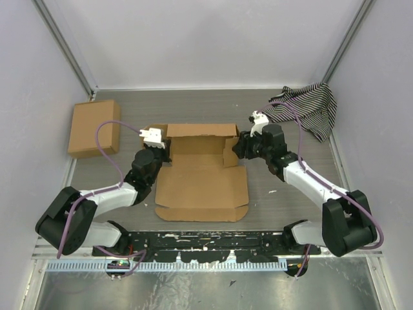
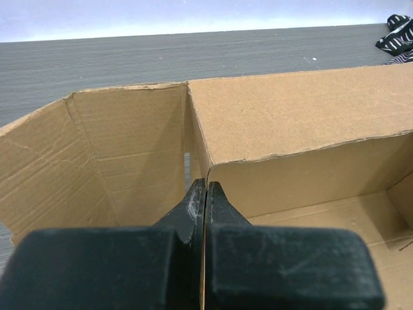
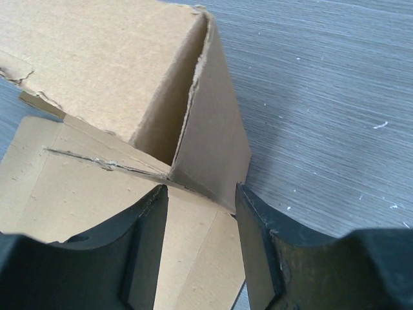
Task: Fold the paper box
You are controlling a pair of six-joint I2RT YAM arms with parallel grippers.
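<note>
From above, the paper box sits mid-counter between the two arms, half formed. Its back wall stands up while the wide front panel lies flat toward you. Your left arm reaches the rear left corner and your right arm the rear right. A second cardboard box lies well apart at far left and a striped cloth is bunched in the far right corner, so neither is in the way. In the left wrist view, the left fingers are pressed together on what looks like the top edge of the left side wall, with a thin brown sliver showing between them. The back wall rises just beyond. That is a shallow hold on a ragged edge — pull sideways and the card will likely slip out or tear. In the right wrist view, the right fingers are spread and hold nothing; they straddle the lower corner of the standing right flap, which has bare counter behind it. If you close them off-line, you will probably crease that corner instead of tucking it. If you push before closing, the whole box may skate across the counter, since nothing pins its base — and the left pinch would then twist the wall it holds.
</note>
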